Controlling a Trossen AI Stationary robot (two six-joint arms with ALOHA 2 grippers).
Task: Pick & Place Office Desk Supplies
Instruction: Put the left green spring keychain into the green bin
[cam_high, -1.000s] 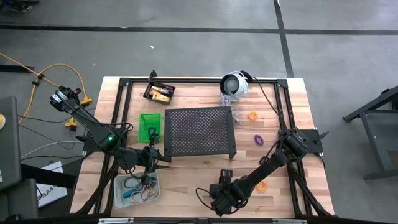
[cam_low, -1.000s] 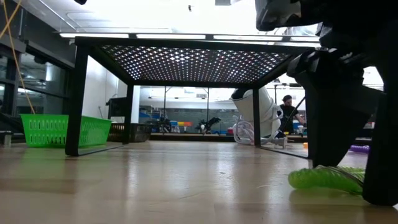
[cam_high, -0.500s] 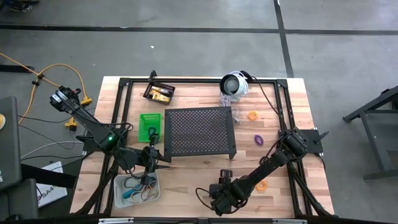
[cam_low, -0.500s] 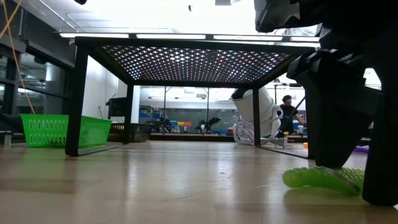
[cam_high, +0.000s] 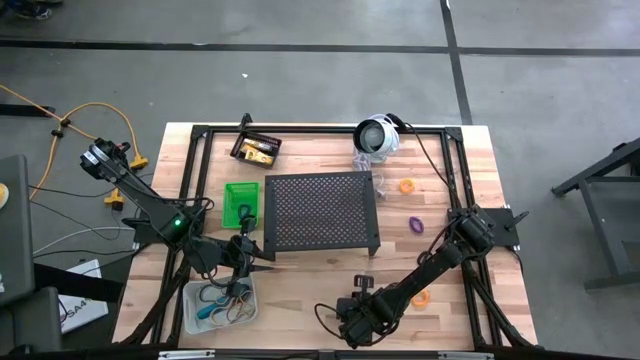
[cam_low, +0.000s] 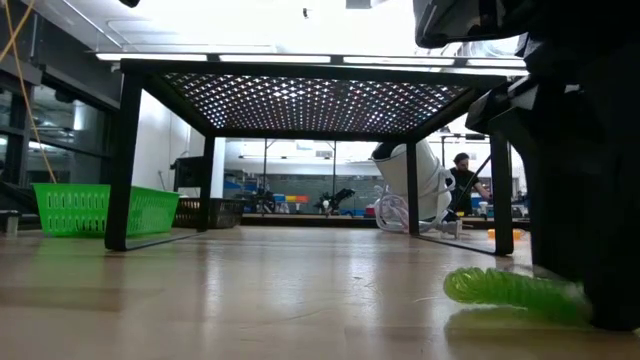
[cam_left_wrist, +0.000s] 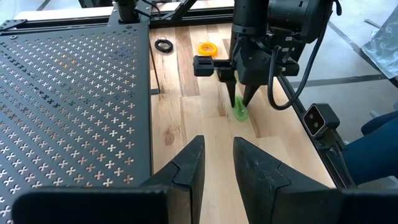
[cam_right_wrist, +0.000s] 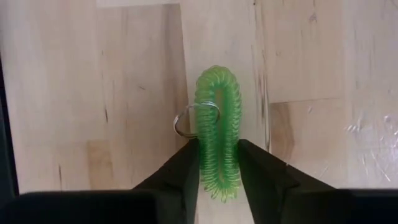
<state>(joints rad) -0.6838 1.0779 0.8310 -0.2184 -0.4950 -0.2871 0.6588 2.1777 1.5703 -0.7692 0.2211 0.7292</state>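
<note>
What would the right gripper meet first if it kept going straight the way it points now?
The right gripper points straight down, its fingers already closed against the sides of the green coil loop. Going on, it would likely meet the wooden table just beneath.

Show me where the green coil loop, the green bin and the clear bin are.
green coil loop (cam_right_wrist: 217, 124): right wrist view, on the middle of the coil, above the gripper's fingers.
green bin (cam_high: 240, 203): high view, on its mesh floor.
clear bin (cam_high: 190, 300): high view, on its left wall.
</note>
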